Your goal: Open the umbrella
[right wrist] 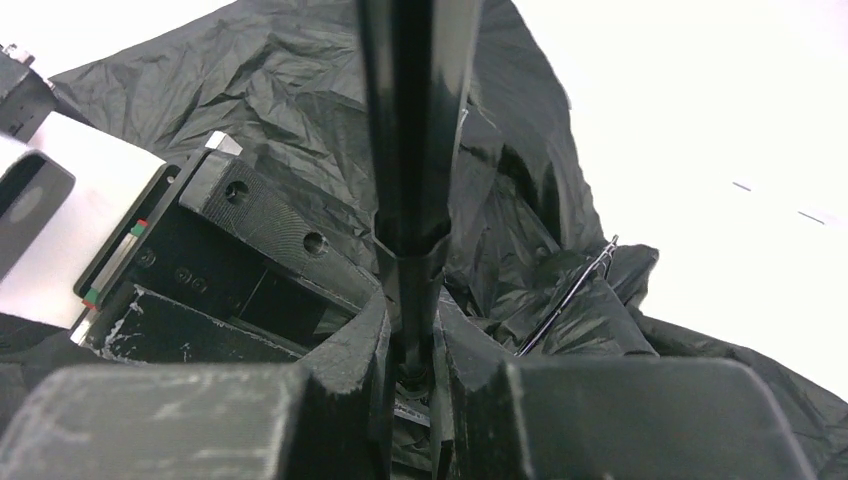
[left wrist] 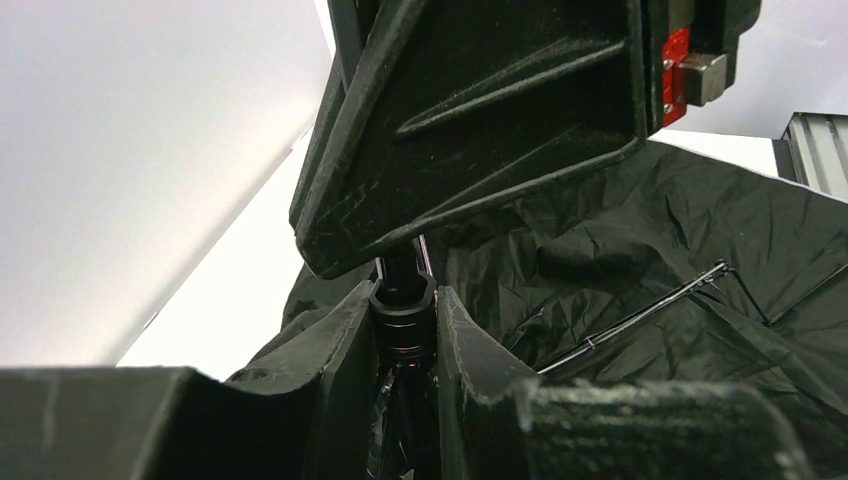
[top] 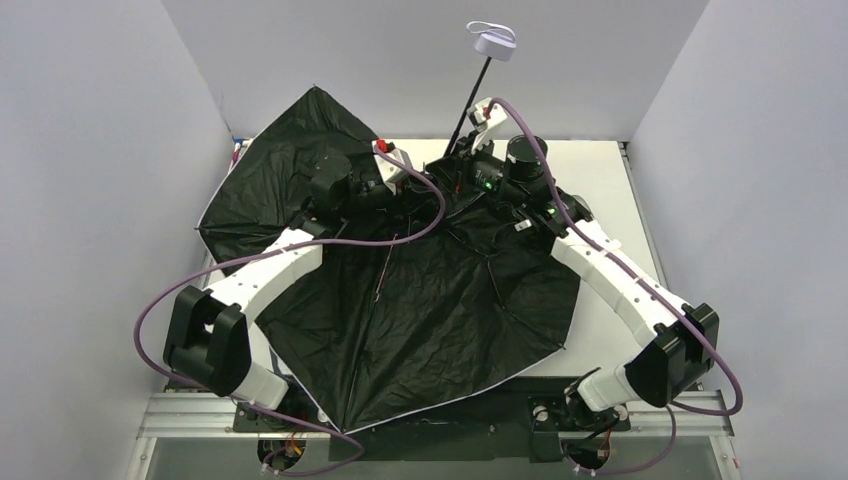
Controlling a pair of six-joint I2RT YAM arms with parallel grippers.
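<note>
- The umbrella [top: 440, 310] lies opened and upside down on the white counter [top: 610, 190], with its black lining facing up. It covers most of the counter's middle and left part.
- The canopy edge shows a thin pale border at the near side, and one panel at the far left stands up higher than the others.
- The thin black shaft [top: 472, 100] rises from the centre of the canopy and leans toward the back wall. The small pale handle [top: 495, 43] with its loop strap is at the top end.
- The left fingers [left wrist: 345, 350] are pinching a black ring-shaped collar [left wrist: 403, 318] on the shaft, low near the hub.
- The right fingers [right wrist: 360, 350] are pressed on the shaft itself, one on each side.
- Both arms meet at the hub, with the two wrists very close together, the right one just above the left.
- A thin metal rib [left wrist: 640, 315] lies across the wrinkled lining beside the hub.
</note>
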